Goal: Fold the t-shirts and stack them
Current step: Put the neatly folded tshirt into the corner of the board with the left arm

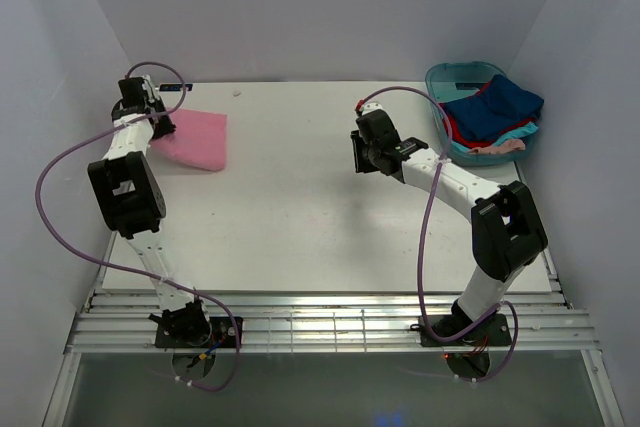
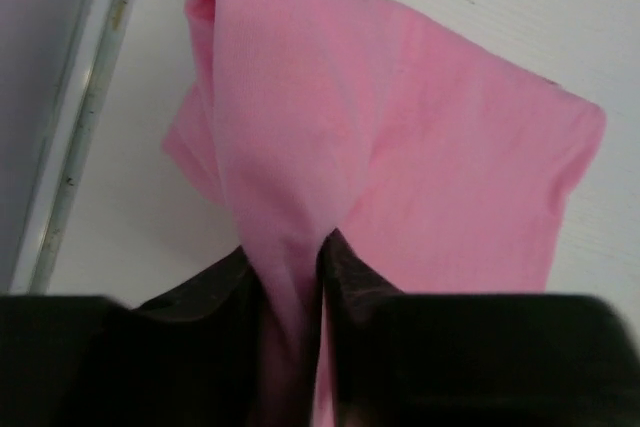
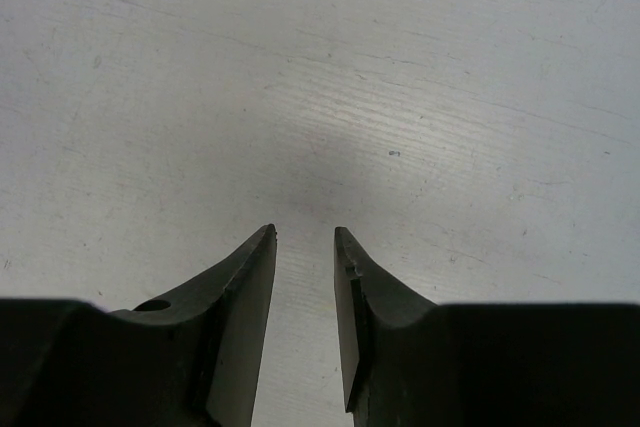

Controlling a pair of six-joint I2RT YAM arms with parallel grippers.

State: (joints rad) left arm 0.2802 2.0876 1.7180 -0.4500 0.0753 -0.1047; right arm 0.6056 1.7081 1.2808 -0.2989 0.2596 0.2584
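A folded pink t-shirt [image 1: 197, 139] lies at the table's far left. My left gripper [image 1: 160, 123] is opening around a fold of its near-left edge; in the left wrist view the pink t-shirt [image 2: 400, 127] runs up between the black fingers [image 2: 360, 287]. My right gripper [image 1: 358, 155] hangs over bare table in the middle, slightly open and empty [image 3: 305, 237]. The dark blue t-shirt [image 1: 498, 105], red t-shirt [image 1: 452, 130], turquoise t-shirt [image 1: 520, 134] and pale pink t-shirt [image 1: 500, 148] lie heaped in the tub.
A teal plastic tub [image 1: 452, 77] stands at the far right corner. White walls close in the table on three sides. A slatted metal rail [image 1: 330, 322] runs along the near edge by the arm bases.
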